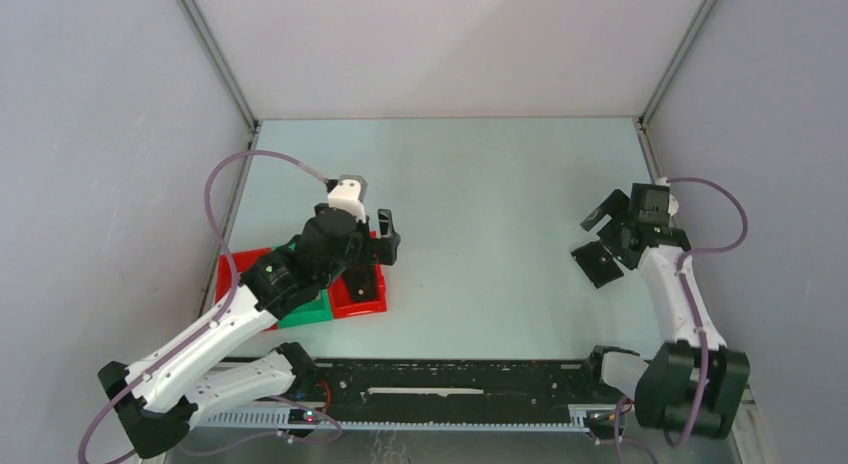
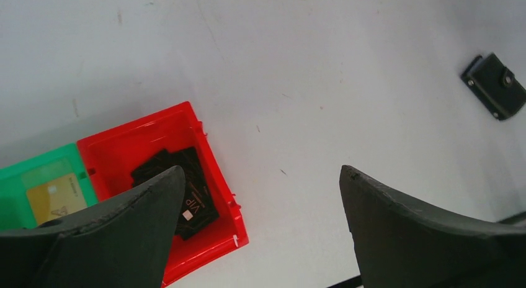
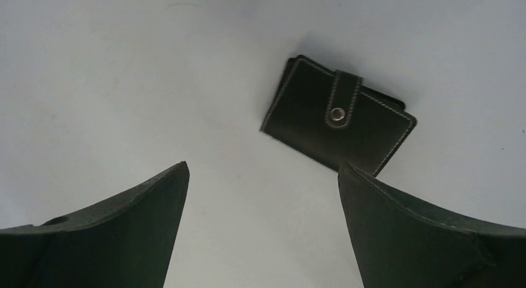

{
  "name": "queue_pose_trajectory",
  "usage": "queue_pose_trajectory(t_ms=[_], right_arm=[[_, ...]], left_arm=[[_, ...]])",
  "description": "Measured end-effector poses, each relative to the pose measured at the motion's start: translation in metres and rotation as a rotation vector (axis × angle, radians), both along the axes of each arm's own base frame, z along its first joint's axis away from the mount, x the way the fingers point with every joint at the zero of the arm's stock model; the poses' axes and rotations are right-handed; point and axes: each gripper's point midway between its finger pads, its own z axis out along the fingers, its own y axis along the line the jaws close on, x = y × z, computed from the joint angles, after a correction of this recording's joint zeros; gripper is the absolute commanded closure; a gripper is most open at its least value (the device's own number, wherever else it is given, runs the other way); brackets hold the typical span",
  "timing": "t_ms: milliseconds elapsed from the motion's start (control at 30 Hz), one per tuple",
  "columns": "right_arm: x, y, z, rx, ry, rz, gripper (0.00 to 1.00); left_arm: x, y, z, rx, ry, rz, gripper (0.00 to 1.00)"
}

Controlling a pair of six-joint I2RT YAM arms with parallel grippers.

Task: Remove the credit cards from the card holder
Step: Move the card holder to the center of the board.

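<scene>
Near the card holder (image 3: 338, 123), right pincer (image 3: 263, 169) hovers, spread.

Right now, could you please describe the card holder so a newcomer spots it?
On the pale table, look right, far from the red and green trays. The card holder lies there alone: a dark folded wallet with pale stitching and a silver snap strap.

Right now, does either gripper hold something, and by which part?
Nothing. The left gripper and the right gripper are open; the holder lies free.
</scene>
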Motion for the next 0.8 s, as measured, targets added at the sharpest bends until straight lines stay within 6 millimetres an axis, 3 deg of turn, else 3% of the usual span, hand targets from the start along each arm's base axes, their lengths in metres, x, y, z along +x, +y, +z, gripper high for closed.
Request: queue_pose_trajectory(t_ms=[100,233,333,467,567,667,800], right_arm=[[0.001,-0.019,-0.025,0.029,0.087,-0.089,0.0],[0.01,-0.043,-0.037,-0.017,0.1,-0.165,0.0],[0.026,-0.065,-0.051,-0.03,0.12,-0.215,0.0],[0.054,-0.089,-0.088,0.031,0.196,-0.248,0.0],[0.055,-0.087,-0.11,0.055,0.249,-0.241,0.0],[0.057,-0.073,-0.105,0.084,0.216,-0.201,0.0],[0.041,-0.05,-0.105,0.136,0.2,-0.148,0.0]], left_arm=[[-0.004,-0.013,-0.008,0.002,0.037,-0.067,0.0],[-0.007,-0.024,-0.014,-0.009,0.072,-0.114,0.0],[-0.009,-0.032,-0.012,-0.038,0.076,-0.144,0.0],[-0.01,-0.041,-0.014,-0.051,0.092,-0.177,0.01],[-0.014,-0.047,-0.024,-0.039,0.133,-0.217,0.01],[-0.018,-0.049,-0.034,-0.006,0.183,-0.243,0.0],[-0.02,-0.051,-0.035,0.024,0.205,-0.269,0.0]])
